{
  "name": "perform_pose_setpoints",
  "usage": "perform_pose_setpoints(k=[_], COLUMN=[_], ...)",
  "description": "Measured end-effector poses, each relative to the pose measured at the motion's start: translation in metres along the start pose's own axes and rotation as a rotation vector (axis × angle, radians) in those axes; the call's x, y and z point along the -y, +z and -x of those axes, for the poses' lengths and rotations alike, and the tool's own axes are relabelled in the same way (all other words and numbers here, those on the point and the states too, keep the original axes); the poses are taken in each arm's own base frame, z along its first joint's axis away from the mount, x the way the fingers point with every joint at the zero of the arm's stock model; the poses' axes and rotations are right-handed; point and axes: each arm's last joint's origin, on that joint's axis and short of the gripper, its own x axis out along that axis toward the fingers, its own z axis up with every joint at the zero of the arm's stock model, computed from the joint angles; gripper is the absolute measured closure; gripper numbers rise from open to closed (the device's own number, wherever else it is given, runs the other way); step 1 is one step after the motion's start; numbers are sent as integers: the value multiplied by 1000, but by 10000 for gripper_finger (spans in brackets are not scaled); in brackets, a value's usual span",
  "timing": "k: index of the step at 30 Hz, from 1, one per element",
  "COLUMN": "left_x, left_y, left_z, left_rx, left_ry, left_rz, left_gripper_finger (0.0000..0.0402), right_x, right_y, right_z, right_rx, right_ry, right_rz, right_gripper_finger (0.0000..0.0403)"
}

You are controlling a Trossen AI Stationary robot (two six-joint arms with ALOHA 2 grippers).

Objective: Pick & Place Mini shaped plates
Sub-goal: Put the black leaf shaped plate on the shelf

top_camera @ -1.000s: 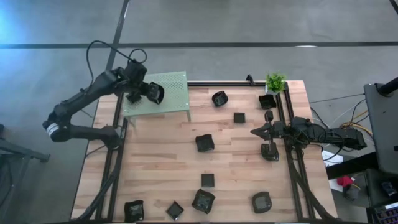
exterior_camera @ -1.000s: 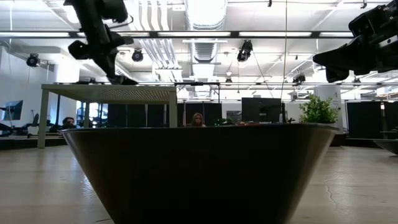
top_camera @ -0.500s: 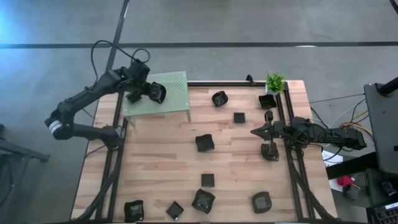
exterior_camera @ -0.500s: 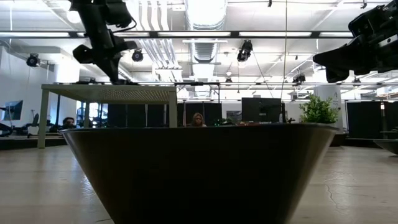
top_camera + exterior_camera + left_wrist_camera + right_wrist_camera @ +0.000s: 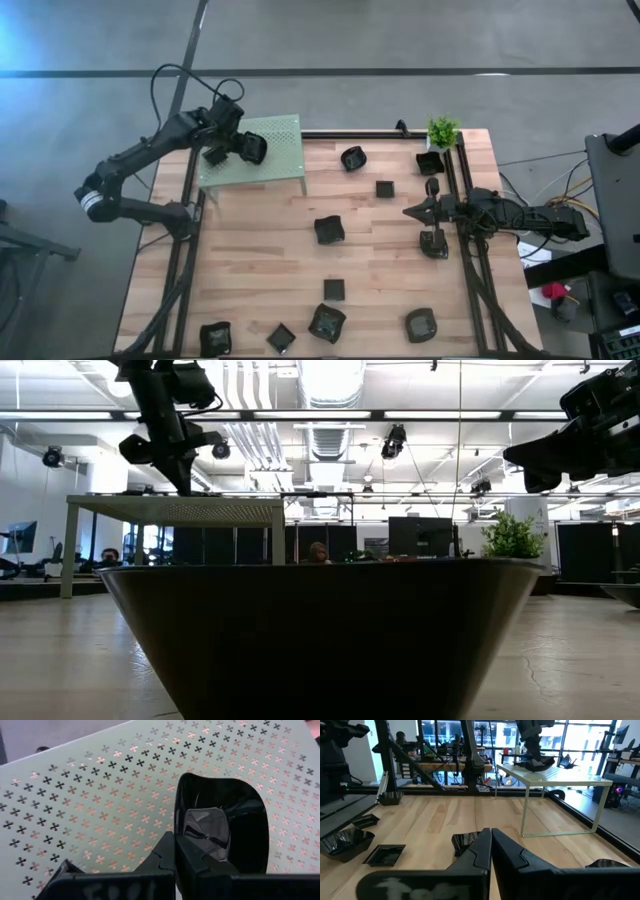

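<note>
High view, left gripper: over the green perforated platform, clamped on the rim of a black plate; lowered slightly within the last second, plate carried along.
High view, right gripper: closed on nothing, parked beside the potted plant end of the tabletop, unmoved.
High view, remaining plates: scattered across the tabletop, well apart from the platform.
Low view: left gripper hanging above the platform top; nearer the deck than a second ago; a large dark plate blocking most of the foreground.
Left wrist view: fingers pinched on the rim of the held plate, perforated deck directly behind it; contact with deck not determinable.
Right wrist view: fingers shut together, empty; platform far across the tabletop.
Assessment: placement step under way, release not yet made; most plates outstanding.
</note>
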Motion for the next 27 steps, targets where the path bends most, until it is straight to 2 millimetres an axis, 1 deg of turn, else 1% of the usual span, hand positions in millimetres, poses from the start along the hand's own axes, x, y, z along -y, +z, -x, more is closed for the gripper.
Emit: perform_pose_setpoints(k=[14, 17, 23, 27], left_x=[0, -1, -2, -3], left_y=[-1, -1, -1, -1], left_z=[0, -1, -1, -1], left_rx=[-4, -14, -3, 22], left_ry=[9, 14, 43, 91], left_rz=[-6, -7, -4, -15], left_gripper_finger=[399, 384, 338, 325], right_x=[0, 0, 0, 0], right_y=[0, 0, 0, 0], right_z=[0, 0, 0, 0], right_rx=[0, 0, 0, 0], right_ry=[-1, -1, 0, 0], right_rz=[0, 0, 0, 0], right_gripper_finger=[394, 394, 394, 394])
